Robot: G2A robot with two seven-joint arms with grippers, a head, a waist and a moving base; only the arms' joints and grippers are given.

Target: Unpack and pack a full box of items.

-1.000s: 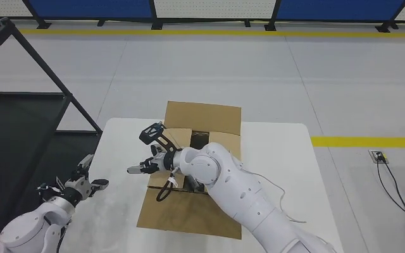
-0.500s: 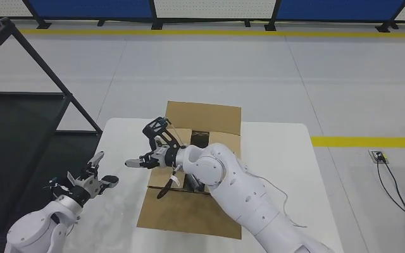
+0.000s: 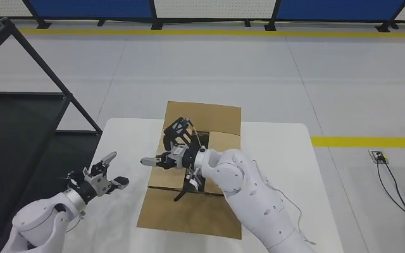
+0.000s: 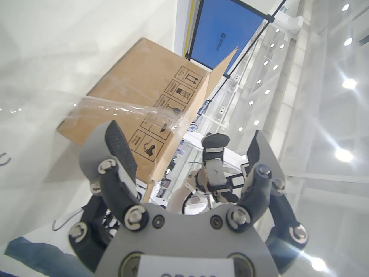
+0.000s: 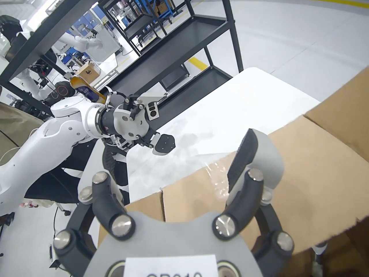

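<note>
- While the box [image 3: 204, 117] stands open in the middle of the table [image 3: 126, 136], the right gripper [image 3: 164, 145] hangs over its left flap [image 5: 305, 157]; the jaws are spread wide and hold nothing.
- The left gripper [image 4: 187, 151] is just as wide open and also empty; it sits near the left edge of the table, well apart from the box.
- What lies inside the box I cannot tell; the opening is dark and partly hidden by the arm.
- First risk, in my judgement: a finger going down may catch the flap or the loose clear tape [image 5: 214, 171] on its edge; this would drag or tip the whole box instead of reaching the items.
- Second risk: the flap may fold back inward under the gripper and close the opening.
- Third risk: the table top is white, smooth and probably slippery; a push from one side could slide the box, since no gripper steadies it.
- The room is a wide hall; grey floor [image 3: 316, 76] with yellow lines [image 3: 354, 141], blue panels [image 3: 88, 7] at the far side, a black rack [image 3: 38, 120] beside the table on the left.
</note>
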